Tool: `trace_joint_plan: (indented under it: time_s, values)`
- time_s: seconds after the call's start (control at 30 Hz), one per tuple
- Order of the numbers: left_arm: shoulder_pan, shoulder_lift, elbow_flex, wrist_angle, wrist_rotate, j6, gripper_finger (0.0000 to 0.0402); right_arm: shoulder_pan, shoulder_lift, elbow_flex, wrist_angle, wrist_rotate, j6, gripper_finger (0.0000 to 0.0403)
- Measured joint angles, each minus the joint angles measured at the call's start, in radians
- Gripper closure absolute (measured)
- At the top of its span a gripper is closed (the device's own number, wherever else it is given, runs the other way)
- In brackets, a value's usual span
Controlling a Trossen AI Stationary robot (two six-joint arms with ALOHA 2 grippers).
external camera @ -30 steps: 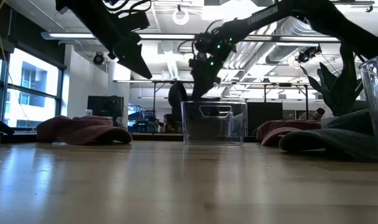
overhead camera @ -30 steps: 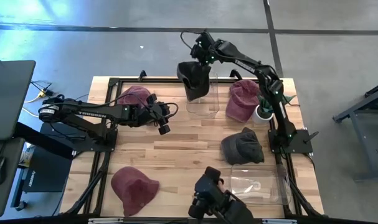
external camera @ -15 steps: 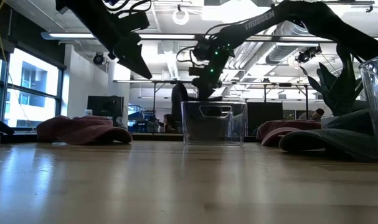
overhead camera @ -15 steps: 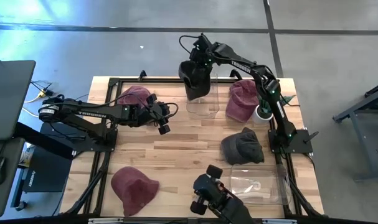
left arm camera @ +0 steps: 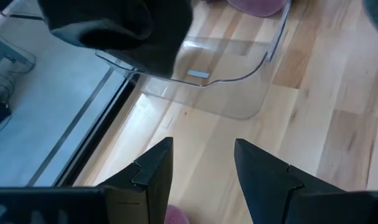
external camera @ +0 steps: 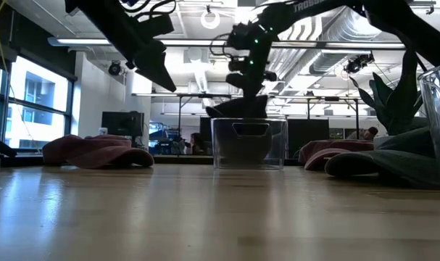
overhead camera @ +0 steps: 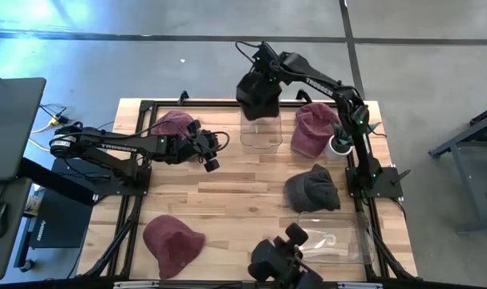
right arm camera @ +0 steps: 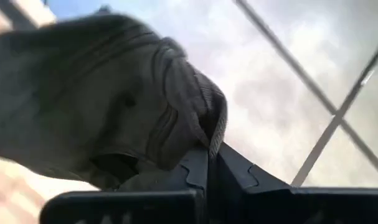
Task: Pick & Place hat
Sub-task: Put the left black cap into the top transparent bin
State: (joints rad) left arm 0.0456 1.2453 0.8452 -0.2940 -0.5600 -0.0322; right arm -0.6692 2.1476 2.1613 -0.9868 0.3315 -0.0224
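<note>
Right now my right gripper point(right arm camera: 207, 163) is pinched shut on the dark hat point(right arm camera: 108, 106), with the clear box point(overhead camera: 259, 132) just below; my left gripper point(left arm camera: 201, 171) waits half open.

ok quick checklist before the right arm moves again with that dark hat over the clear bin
1. Right hand grip on the dark hat: ok, fingers shut on a fold of the fabric.
2. Hat over the clear bin: ok, in the high view it hangs over the bin's far end.
3. Hat clear of the bin rim: cannot tell, in the low view its lower part shows through the bin, below the rim.
4. Bin upright: ok, it stands level on the table.
5. Left hand out of the way: ok, open, off to the bin's side.
6. Maroon hat clear of the bin: ok, it lies beside it.
</note>
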Motion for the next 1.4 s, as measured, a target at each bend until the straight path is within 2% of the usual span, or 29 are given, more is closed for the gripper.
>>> trace_joint_plan:
  time_s: [0.13, 0.33, 0.57, 0.77, 1.0, 1.07, 1.13, 1.4]
  values:
    - [0.000, 0.000, 0.000, -0.002, -0.008, -0.003, 0.0238, 0.021, -0.002, 0.000, 0.020, 0.055, 0.023, 0.0386]
    - [0.000, 0.000, 0.000, -0.059, -0.011, -0.030, 0.0238, 0.008, -0.002, 0.000, 0.020, 0.063, 0.023, 0.0397]
    - [0.000, 0.000, 0.000, -0.130, -0.064, -0.072, 0.0238, -0.006, -0.005, 0.000, 0.049, -0.030, -0.017, 0.0372]
    - [0.000, 0.000, 0.001, -0.162, -0.083, -0.092, 0.0238, 0.012, -0.046, 0.000, 0.131, -0.099, -0.034, 0.0386]
    - [0.000, -0.001, 0.001, -0.192, -0.088, -0.107, 0.0238, 0.016, -0.051, -0.020, 0.125, -0.070, -0.036, 0.0394]
    - [0.000, -0.001, 0.001, -0.208, -0.090, -0.120, 0.0238, 0.020, -0.086, -0.098, 0.179, -0.045, -0.018, 0.0393]
    - [0.000, -0.001, 0.001, -0.222, -0.090, -0.135, 0.0238, 0.020, -0.150, -0.235, 0.275, -0.020, -0.003, 0.0395]
    - [-0.008, -0.001, 0.001, -0.213, -0.139, -0.153, 0.0238, -0.021, -0.511, -0.861, 0.891, -0.047, 0.134, 0.0397]
